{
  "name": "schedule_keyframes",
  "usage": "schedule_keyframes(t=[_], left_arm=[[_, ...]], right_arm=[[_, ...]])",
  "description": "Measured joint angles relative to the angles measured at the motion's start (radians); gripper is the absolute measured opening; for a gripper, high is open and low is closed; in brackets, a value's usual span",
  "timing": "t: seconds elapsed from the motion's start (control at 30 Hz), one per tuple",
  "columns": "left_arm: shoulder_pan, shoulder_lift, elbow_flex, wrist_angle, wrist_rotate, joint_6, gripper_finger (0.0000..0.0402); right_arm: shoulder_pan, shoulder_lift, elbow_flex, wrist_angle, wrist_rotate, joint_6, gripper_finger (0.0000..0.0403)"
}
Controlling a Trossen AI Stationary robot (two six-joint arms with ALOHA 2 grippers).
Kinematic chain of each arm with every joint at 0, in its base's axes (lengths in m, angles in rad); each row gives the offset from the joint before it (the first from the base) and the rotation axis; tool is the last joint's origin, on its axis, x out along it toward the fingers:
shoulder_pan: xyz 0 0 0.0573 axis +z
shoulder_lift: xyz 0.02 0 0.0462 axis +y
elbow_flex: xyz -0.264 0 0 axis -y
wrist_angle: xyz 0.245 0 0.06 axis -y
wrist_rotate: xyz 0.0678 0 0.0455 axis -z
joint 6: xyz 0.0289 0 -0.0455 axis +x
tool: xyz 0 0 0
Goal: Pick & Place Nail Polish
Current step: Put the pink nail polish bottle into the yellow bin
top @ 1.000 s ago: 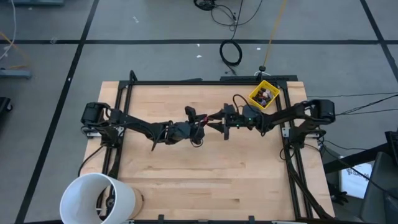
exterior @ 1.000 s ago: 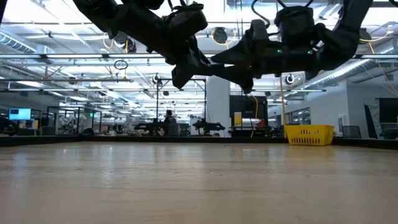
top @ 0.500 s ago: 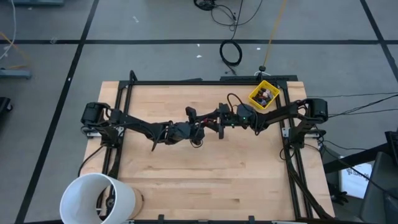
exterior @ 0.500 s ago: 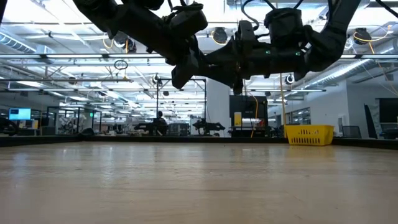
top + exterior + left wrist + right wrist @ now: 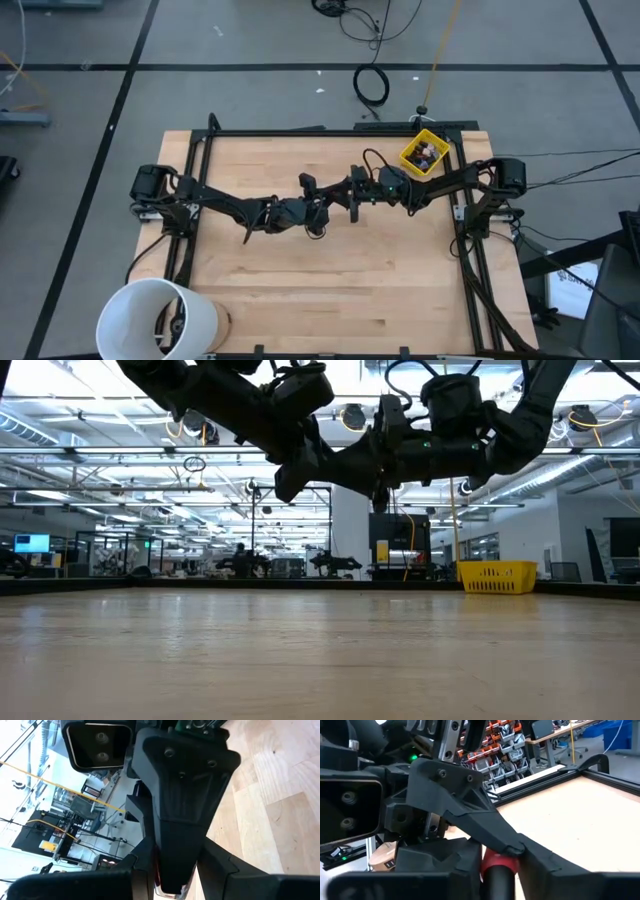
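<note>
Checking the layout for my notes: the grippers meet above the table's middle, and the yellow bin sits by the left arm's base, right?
No: the high view shows the yellow bin by the right arm's base. The left gripper and right gripper do meet above the table's middle.

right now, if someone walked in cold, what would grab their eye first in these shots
The two dark arms meeting nose to nose above the middle of the table: the left gripper and right gripper both close on a small red nail polish bottle, as in a handover. Next, the yellow bin with more bottles at the far right corner, and the big white bucket at the near left corner.
</note>
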Motion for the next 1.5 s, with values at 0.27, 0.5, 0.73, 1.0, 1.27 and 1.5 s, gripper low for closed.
schedule_keyframes(t=[0.27, 0.5, 0.73, 1.0, 1.27, 1.5], left_arm=[[0.001, 0.000, 0.000, -0.002, 0.006, -0.007, 0.0095], [-0.014, 0.000, 0.000, 0.025, -0.015, -0.080, 0.0154], [-0.049, 0.000, 0.000, 0.037, -0.051, -0.190, 0.0309], [-0.113, -0.017, 0.003, 0.030, -0.032, -0.312, 0.0384], [-0.108, -0.114, 0.002, -0.165, 0.255, -0.445, 0.0379], [0.019, -0.239, -0.011, -0.383, 0.442, -0.569, 0.0359]], right_arm=[[-0.001, 0.000, 0.000, -0.006, 0.000, -0.007, 0.0076], [-0.004, -0.002, 0.000, -0.018, -0.015, -0.036, 0.0072], [-0.006, -0.005, 0.000, -0.045, -0.021, -0.066, 0.0069], [-0.063, -0.089, -0.013, -0.195, -0.001, -0.114, 0.0068], [-0.147, -0.254, -0.129, -0.234, 0.005, -0.138, 0.0068], [-0.227, -0.480, -0.308, -0.264, 0.127, -0.154, 0.0067]])
